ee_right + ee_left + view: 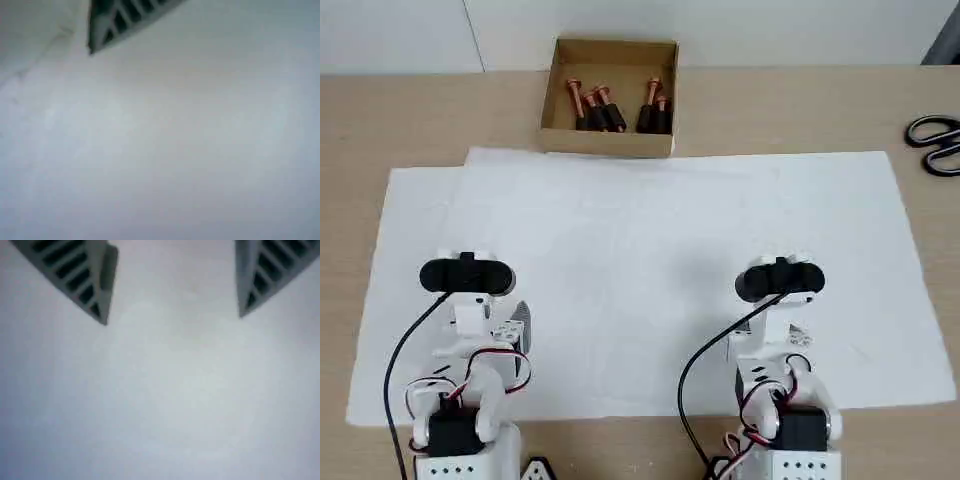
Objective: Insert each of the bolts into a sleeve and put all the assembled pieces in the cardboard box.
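At the near left of the surface (790, 110), the left arm (470, 330) sits folded low over a wide sheet of white paper (650, 230). The left end effector (172, 317) is open, its two ribbed fingers (80, 275) spread well apart above bare paper, holding nothing.

Farther back and a little to the right, past the paper's far edge, stands a shallow cardboard box (608, 143). Inside lie copper-coloured bolts (574, 95), each pushed into a dark sleeve (602, 118). There look to be five, three in a cluster at the left and two side by side at the right, heads toward the far wall. Every piece I can see is in the box, so the task looks finished or nearly so.

Such pieces are probably small, stiff and dense for their size, with smooth round sides that would roll or slip. The safest hold is likely across the middle of the sleeve, so the bolt does not slide out.

At the near right, the right arm (775, 345) sits folded over the same paper. Whether the right end effector (120, 22) is open or closed, I cannot tell.

At the far right edge of the surface, well apart from the box, lies a pair of black-handled scissors (935, 140).
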